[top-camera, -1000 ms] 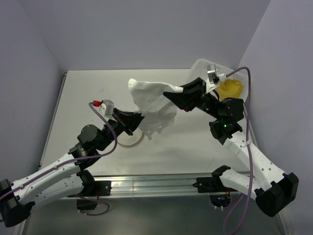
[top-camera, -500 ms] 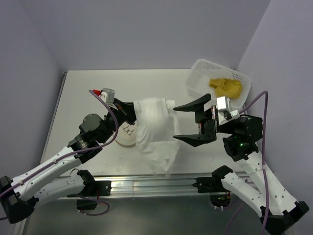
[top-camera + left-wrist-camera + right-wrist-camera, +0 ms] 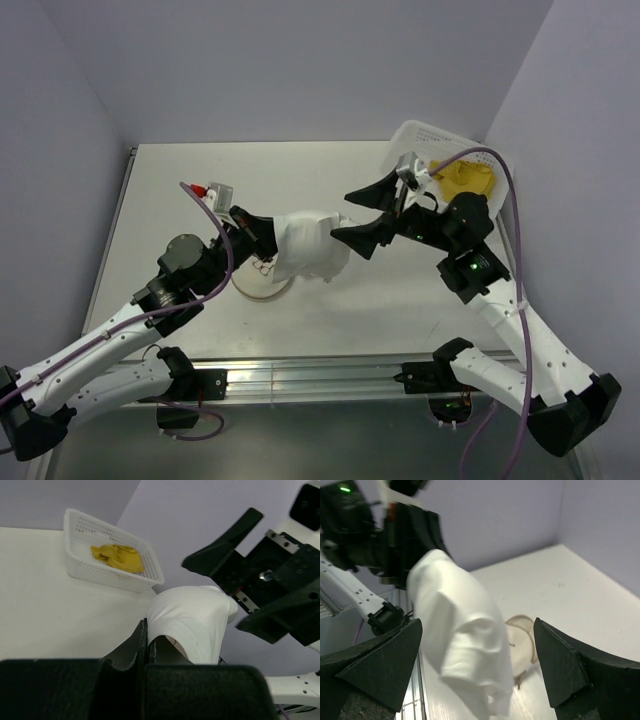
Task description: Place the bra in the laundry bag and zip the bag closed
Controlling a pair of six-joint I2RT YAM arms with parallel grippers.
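Note:
The laundry bag (image 3: 308,248), a crumpled cream-white mesh pouch, hangs above the table from my left gripper (image 3: 262,232), which is shut on its left edge. A separate round thing (image 3: 262,282) rests on the table beneath. In the left wrist view the bag (image 3: 192,615) bulges just past the closed gripper (image 3: 146,630). My right gripper (image 3: 345,214) stands wide open at the bag's right side and holds nothing. In the right wrist view the bag (image 3: 460,625) fills the space ahead of the spread gripper (image 3: 478,622). The mustard-yellow bra (image 3: 468,178) lies in the basket at the back right.
A white perforated plastic basket (image 3: 410,135) stands at the table's far right corner against the wall; the left wrist view shows the basket (image 3: 115,582) with the bra (image 3: 117,557) inside. Purple walls close in behind and to the right.
My right gripper opened wide and let go of the bag. The bag dropped from being stretched high between both grippers and now hangs from the left one. The right arm pulled back, then returned.

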